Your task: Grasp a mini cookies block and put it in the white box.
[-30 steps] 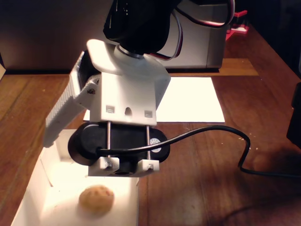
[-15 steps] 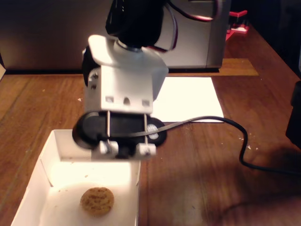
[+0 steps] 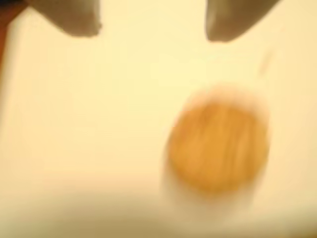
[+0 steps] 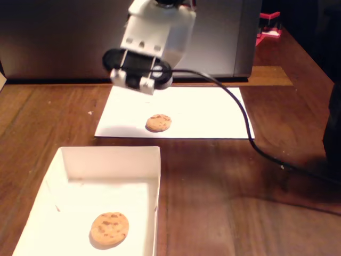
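No text, label, brand, number or sign can be read in either view. The wrist view is blurred throughout. In the fixed view the white box [image 4: 154, 160], the paper sheet [image 4: 213, 114] and the arm's white housing [image 4: 160, 29] show only plain surfaces.

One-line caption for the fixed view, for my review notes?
One cookie lies in the white box; the arm's tool hangs above a second cookie on the paper sheet.
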You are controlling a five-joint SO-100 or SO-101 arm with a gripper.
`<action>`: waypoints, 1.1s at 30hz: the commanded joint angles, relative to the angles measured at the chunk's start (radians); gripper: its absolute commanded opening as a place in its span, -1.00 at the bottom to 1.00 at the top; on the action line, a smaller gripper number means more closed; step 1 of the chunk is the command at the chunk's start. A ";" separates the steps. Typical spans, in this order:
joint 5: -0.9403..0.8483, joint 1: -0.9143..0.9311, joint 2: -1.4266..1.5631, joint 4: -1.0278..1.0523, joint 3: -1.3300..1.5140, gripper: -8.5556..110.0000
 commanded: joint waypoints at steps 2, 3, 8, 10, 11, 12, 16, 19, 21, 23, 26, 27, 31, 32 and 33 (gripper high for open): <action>-0.015 0.063 0.176 0.015 -0.118 -0.80; -0.012 0.067 0.178 0.018 -0.118 -0.85; -0.006 0.069 0.184 0.035 -0.118 -0.83; 0.000 0.064 0.184 0.038 -0.118 -0.74; 0.003 0.064 0.183 0.038 -0.118 -0.76; 0.006 0.063 0.183 0.040 -0.118 -0.78; 0.012 0.048 0.183 0.054 -0.117 -0.61; 0.018 0.031 0.175 0.060 -0.098 -0.50; 0.031 0.025 0.147 0.067 -0.094 -0.43; 0.037 0.023 0.121 0.071 -0.094 -0.38; 0.049 0.020 0.083 0.071 -0.094 -0.30; 0.052 0.017 0.071 0.072 -0.094 -0.25; 0.077 0.018 0.023 0.077 -0.103 -0.21; 0.081 0.023 0.011 0.081 -0.110 -0.21; 0.084 0.026 0.005 0.081 -0.109 -0.21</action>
